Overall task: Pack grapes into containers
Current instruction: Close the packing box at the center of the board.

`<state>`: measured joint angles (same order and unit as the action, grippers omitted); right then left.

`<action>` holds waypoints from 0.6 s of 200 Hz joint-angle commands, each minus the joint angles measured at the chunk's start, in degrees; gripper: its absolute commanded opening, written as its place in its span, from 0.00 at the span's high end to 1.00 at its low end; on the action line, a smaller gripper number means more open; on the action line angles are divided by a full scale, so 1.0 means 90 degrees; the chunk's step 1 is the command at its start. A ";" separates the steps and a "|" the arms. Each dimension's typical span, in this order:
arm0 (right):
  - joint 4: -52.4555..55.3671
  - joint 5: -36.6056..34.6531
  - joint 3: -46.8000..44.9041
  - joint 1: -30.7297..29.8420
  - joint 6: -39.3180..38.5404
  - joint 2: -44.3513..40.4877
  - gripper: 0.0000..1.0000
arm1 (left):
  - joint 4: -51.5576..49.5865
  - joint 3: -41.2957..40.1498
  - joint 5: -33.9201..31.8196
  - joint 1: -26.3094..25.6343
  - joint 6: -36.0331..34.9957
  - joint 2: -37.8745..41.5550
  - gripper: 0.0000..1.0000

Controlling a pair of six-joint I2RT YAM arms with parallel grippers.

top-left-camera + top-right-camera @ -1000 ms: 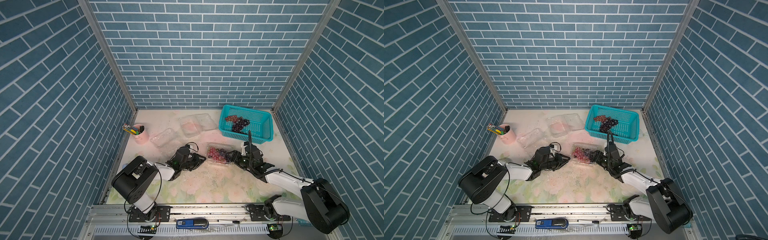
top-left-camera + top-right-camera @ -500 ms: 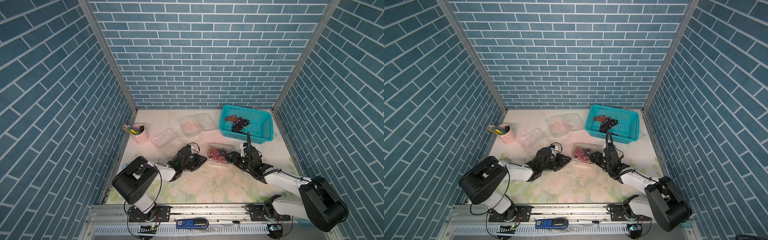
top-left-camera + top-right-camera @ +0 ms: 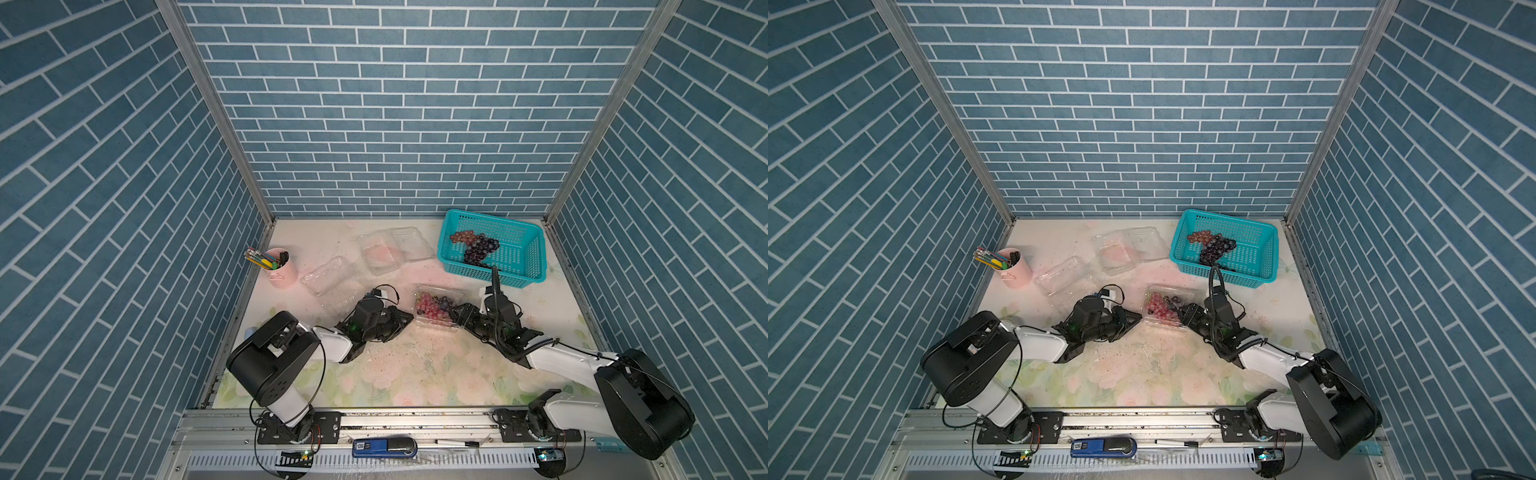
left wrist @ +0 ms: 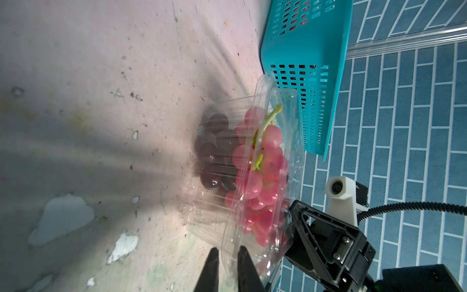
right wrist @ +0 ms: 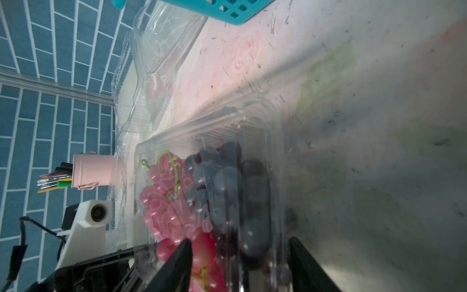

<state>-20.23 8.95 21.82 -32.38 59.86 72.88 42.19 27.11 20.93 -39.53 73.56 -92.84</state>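
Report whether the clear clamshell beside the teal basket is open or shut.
Open: the clamshell lies spread flat in both top views, nothing inside.

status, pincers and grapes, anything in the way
Left pincer shut on rim of filled container. Right pincer open, astride its opposite end. Red and dark grapes inside. Teal basket close behind, not blocking.

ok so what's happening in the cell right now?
Both arms are at the clear clamshell holding pink and dark grapes. The left gripper is pinched shut on its rim; the right gripper has jaws apart at the opposite end, contact unclear. Two more clamshells lie open and empty behind, and the teal basket has bunches left.
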 commanded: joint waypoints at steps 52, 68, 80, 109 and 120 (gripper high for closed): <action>-0.0052 0.0063 -0.0120 -0.0122 0.0231 0.0074 0.40 | -0.0109 -0.0002 -0.0059 -0.0117 -0.0035 -0.0193 0.89; -0.0049 0.0052 -0.0116 -0.0118 0.0227 0.0076 0.40 | -0.0172 0.0014 -0.0051 -0.0117 -0.0070 -0.0173 0.90; -0.0047 0.0060 -0.0100 -0.0120 0.0231 0.0086 0.40 | -0.0212 0.0023 -0.0060 -0.0118 -0.0090 -0.0154 0.91; -0.0008 0.0071 -0.0057 -0.0116 0.0212 0.0090 0.40 | -0.0299 0.0058 -0.0072 -0.0111 -0.0157 -0.0153 0.96; 0.0006 0.0070 -0.0061 -0.0123 0.0205 0.0088 0.40 | -0.0313 0.0057 -0.0072 -0.0115 -0.0176 -0.0154 0.96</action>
<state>-20.62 8.29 21.63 -32.58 60.23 72.88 43.81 27.20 20.18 -39.66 73.43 -93.51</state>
